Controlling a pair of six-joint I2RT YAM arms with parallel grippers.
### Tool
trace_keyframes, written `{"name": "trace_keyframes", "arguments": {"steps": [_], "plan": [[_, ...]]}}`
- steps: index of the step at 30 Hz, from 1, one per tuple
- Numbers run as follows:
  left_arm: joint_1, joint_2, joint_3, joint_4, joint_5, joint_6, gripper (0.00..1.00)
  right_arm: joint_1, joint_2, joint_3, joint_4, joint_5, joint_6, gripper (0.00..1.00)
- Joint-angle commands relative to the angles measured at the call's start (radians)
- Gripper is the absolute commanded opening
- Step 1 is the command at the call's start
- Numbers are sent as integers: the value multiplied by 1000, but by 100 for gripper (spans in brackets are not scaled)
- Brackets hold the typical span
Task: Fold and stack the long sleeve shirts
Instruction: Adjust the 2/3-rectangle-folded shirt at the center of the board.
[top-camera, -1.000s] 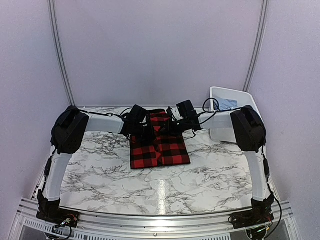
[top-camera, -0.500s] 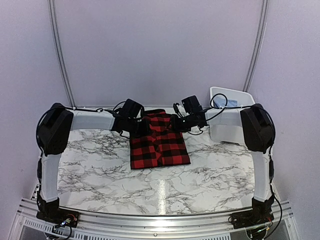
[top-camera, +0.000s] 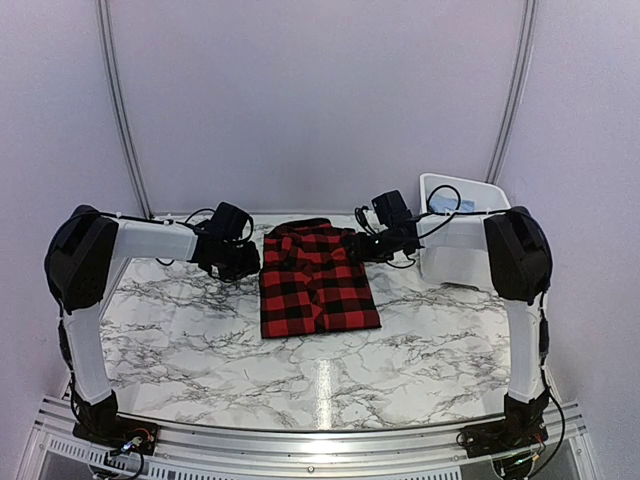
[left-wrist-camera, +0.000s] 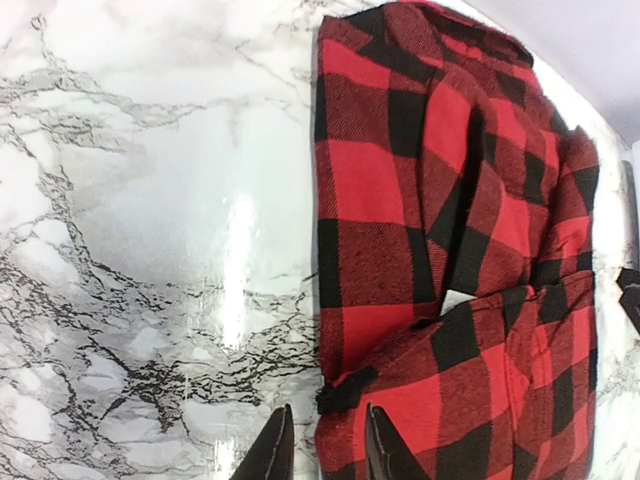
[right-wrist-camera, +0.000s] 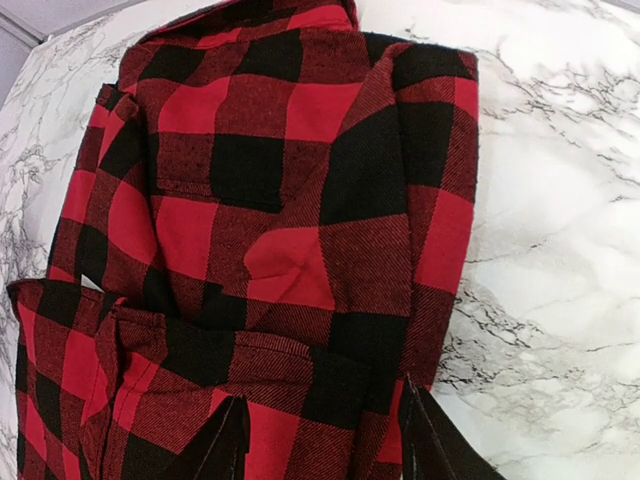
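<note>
The red-and-black check flannel shirt (top-camera: 318, 282) lies folded in a rectangle at the middle back of the marble table (top-camera: 200, 340), collar end to the far side. My left gripper (top-camera: 250, 266) is at the shirt's left edge. In the left wrist view it (left-wrist-camera: 325, 452) is open by a narrow gap and empty, one finger over marble, the other over the shirt (left-wrist-camera: 440, 230). My right gripper (top-camera: 360, 247) is at the shirt's upper right edge. In the right wrist view it (right-wrist-camera: 325, 445) is partly open and empty above the shirt (right-wrist-camera: 270, 200).
A white plastic tub (top-camera: 470, 262) stands at the back right, next to the right arm, with light blue cloth (top-camera: 455, 208) inside. Purple walls close the back and sides. A metal rail (top-camera: 320, 440) runs along the near edge.
Both grippers have drawn apart from over the shirt: the left moved left, the right moved right and back. The folded shirt's upper half is now uncovered.
</note>
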Motion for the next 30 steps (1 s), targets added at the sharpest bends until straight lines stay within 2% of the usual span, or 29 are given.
{"name": "trace_keyframes", "arguments": {"steps": [1, 5, 14, 26, 30], "plan": [[7, 43, 11, -27, -4, -2, 27, 2, 6, 2, -15, 15, -18, 47], [11, 73, 27, 0, 20, -3, 31, 2, 4, 1, -17, 12, -18, 47], [19, 130, 72, 48, 67, -7, 30, 2, 7, 7, -25, 12, -23, 47], [20, 162, 106, 89, 105, 9, 11, 11, 37, 39, -54, 38, -46, 47], [21, 166, 110, 91, 106, 9, 8, 28, 57, 73, -68, 53, -57, 45]]}}
